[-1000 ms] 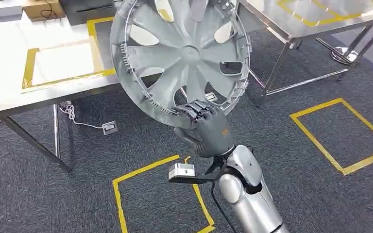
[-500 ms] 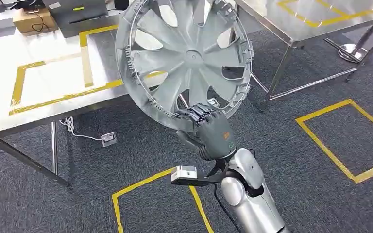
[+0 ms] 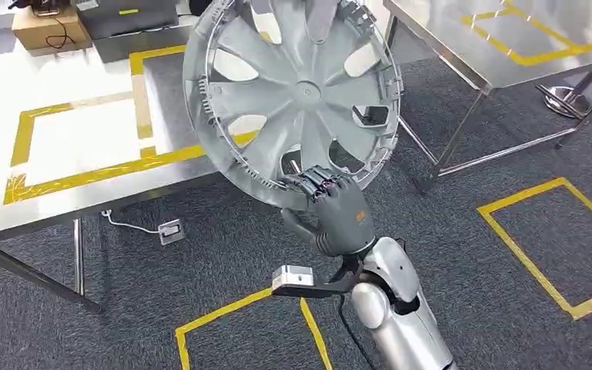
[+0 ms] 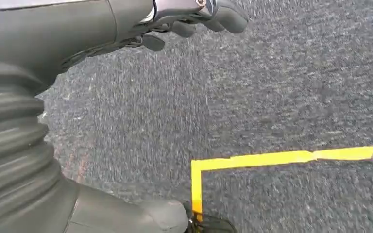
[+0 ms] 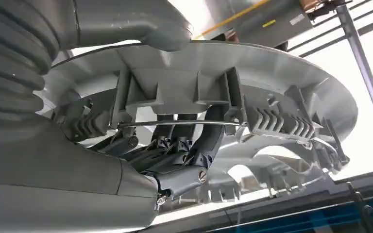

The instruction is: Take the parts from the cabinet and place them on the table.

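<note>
A: One hubcap [image 3: 297, 96], grey moulded plastic, round and spoked, ribbed clips along its rim. The right hand [image 3: 331, 204] grips that rim at the bottom edge and holds the disc up on edge, over the carpet [image 3: 462, 254] and in front of a table's [image 3: 85, 139] near edge.

B: In the right wrist view, dark fingers [image 5: 209, 141] hook behind the rim's wire ring. And the left hand [image 4: 126, 29]?

A: It hangs over coarse grey carpet, fingers curled, holding nothing.

B: How many tables?

A: Two, steel-topped, yellow tape squares on each. Since half a second ago, the whole view has slid a little; the grip is unchanged.
</note>
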Robot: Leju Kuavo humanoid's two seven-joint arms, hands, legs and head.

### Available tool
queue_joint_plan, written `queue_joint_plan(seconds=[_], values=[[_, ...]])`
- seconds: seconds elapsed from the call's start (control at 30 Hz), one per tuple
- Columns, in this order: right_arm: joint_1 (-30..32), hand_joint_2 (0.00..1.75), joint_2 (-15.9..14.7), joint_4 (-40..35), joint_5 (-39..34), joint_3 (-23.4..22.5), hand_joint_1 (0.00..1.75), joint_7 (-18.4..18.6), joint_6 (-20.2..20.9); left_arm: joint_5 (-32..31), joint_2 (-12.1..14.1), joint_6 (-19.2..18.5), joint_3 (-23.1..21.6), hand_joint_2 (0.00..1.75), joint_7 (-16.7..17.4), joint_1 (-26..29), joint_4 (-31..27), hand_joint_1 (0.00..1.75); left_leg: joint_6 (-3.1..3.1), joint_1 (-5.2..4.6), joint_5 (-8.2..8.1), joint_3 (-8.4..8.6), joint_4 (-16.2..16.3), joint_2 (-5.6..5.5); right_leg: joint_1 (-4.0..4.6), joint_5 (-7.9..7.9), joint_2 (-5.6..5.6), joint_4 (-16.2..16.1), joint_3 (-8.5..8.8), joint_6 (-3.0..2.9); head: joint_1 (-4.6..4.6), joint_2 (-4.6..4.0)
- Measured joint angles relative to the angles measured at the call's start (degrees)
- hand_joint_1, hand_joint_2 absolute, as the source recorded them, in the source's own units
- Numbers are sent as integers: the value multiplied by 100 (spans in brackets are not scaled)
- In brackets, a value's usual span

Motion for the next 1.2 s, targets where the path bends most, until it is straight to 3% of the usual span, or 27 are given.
queue_joint_plan(seconds=[0.03,0.07,0.1,0.13,0.2,0.23,0.27,0.3,0.37,0.4,0.47,0.5,0.53,0.57,0.63,0.7,0.73,0.8,0.83,0.87,0.93,0.97,1.0,1.03,1.13,1.17,1.2], values=[[5,175,-4,0,2,-4,175,-2,0,-2,0,0,0,175,0,-2,-2,0,-11,-4,-85,119,-1,-10,8,192,-1,-317,21,-28,2,0],[6,175,-7,0,6,-4,175,-9,0,-2,-2,0,0,175,2,-6,0,0,-19,-7,-176,246,-3,-7,20,626,-6,-740,61,-73,4,0],[6,175,-13,0,13,-4,175,-13,0,-2,-4,0,0,175,2,0,0,0,-32,-10,-273,286,-18,1,52,1371,-29,-1191,76,-148,7,0],[7,175,-37,7,20,-9,175,-15,-2,-4,-11,-2,-2,175,4,-12,4,0,-73,-36,-351,411,36,-21,118,1664,-27,-1367,9,-170,-7,0],[10,175,-46,-15,42,-20,175,-9,2,-4,-22,-7,-2,175,15,-33,-2,0,-150,-31,-492,551,-57,-35,124,1610,18,-1365,174,-203,0,0],[-23,175,-44,-17,42,-22,175,-2,7,-7,-24,-7,-2,175,13,-32,-2,0,-207,-38,-380,613,45,-42,106,1552,15,-1422,220,-255,4,0],[-44,175,-41,-17,42,-22,175,-2,11,-7,-26,-9,-2,175,15,-42,-2,0,-230,-38,-394,648,75,-41,84,1578,28,-1451,367,-297,4,0],[-44,175,-37,-17,50,-31,175,-4,11,-7,-28,-9,-2,175,6,-47,-4,0,-250,-32,-364,547,307,-21,65,1551,22,-1488,483,-320,4,0],[-60,175,-28,-17,59,-35,175,-11,4,-7,-39,-11,-4,175,0,-70,0,0,-301,-28,-396,20,1098,1,56,1445,22,-1512,610,-360,-20,0],[-64,175,-28,-17,70,-35,175,-11,4,-7,-39,-13,-2,175,0,-67,0,0,-303,-27,-612,-278,1439,6,56,1373,27,-1516,675,-364,-28,0],[-45,175,-28,-15,96,-35,175,15,7,-4,-37,-31,-2,175,8,-51,0,0,-312,-28,-1101,-666,1640,12,57,1204,33,-1516,861,-377,-24,0],[-30,175,-28,-13,118,-35,175,37,7,-9,-35,-46,-2,175,17,-40,0,0,-289,-33,-1128,-742,1493,15,58,1110,22,-1517,976,-381,-28,0],[-17,175,-28,-13,140,-42,175,53,7,-13,-28,-55,-2,175,20,-33,0,0,-264,-43,-985,-751,1221,25,60,1022,13,-1517,1097,-373,-24,0],[-11,175,-28,-13,153,-42,175,61,4,-18,-26,-57,-4,175,20,-25,0,0,-236,-64,-651,-731,862,58,63,930,-13,-1520,1217,-361,-26,0],[5,175,-37,-4,177,-44,175,65,-9,-50,-15,-63,-4,175,39,-3,0,0,-103,-168,577,-818,39,330,100,737,-48,-1479,1397,-309,-26,0],[27,175,-35,-13,188,-46,175,61,-4,-70,-20,-74,-11,175,55,-3,0,0,-55,-171,590,-729,76,251,129,596,-79,-1577,1475,-231,-20,0],[24,175,-35,-17,179,-46,175,65,-6,-79,-31,-72,-15,175,61,-13,0,0,-28,-153,575,-701,52,228,130,646,-94,-1526,1523,-210,-17,0],[31,175,-37,-22,181,-46,175,81,-2,-98,-44,-72,-44,175,63,-36,-2,0,22,-98,557,-589,2,164,129,728,-90,-1273,1398,-152,-13,0],[32,175,-39,-22,179,-46,175,76,-4,-98,-39,-72,-48,175,68,-42,-4,0,63,-89,525,-548,-22,146,120,820,-72,-870,1155,-115,4,0],[32,175,-39,-22,181,-46,175,63,-4,-101,-39,-72,-52,175,74,-48,-4,0,76,-82,489,-518,-30,131,93,754,-61,-443,846,-76,9,0],[45,175,-46,-22,192,-44,175,18,-33,-107,-42,-77,-90,175,105,-39,-2,0,84,-76,381,-427,-32,95,52,222,-59,114,341,-28,11,0],[48,175,-48,-22,190,-46,175,-11,-42,-116,-42,-85,-101,175,114,-30,0,0,76,-73,332,-368,-32,73,40,32,-59,166,198,-17,15,0],[53,175,-48,-20,186,-44,175,-33,-41,-129,-42,-103,-109,175,122,-28,0,0,66,-71,282,-302,-31,52,30,17,-59,70,131,-7,15,0],[53,175,-48,-20,188,-46,175,-54,-39,-153,-42,-114,-129,175,131,-28,0,0,52,-69,228,-227,-29,31,18,189,-61,-197,143,0,15,0],[-50,175,-48,7,221,13,175,-129,24,-234,-44,-149,-181,175,175,-53,0,0,-30,-81,73,-98,-22,16,14,1531,-76,-1421,372,-44,20,0],[-135,175,-46,57,232,57,175,-164,44,-251,-44,-166,-188,175,188,-76,0,0,-73,-87,47,-32,-2,-5,55,1302,-79,-1401,352,-92,15,0],[-187,175,-33,101,245,103,175,-210,79,-278,-44,-166,-197,175,216,-99,0,0,-115,-90,21,-56,-7,9,59,1429,-73,-1396,397,-138,24,0]])
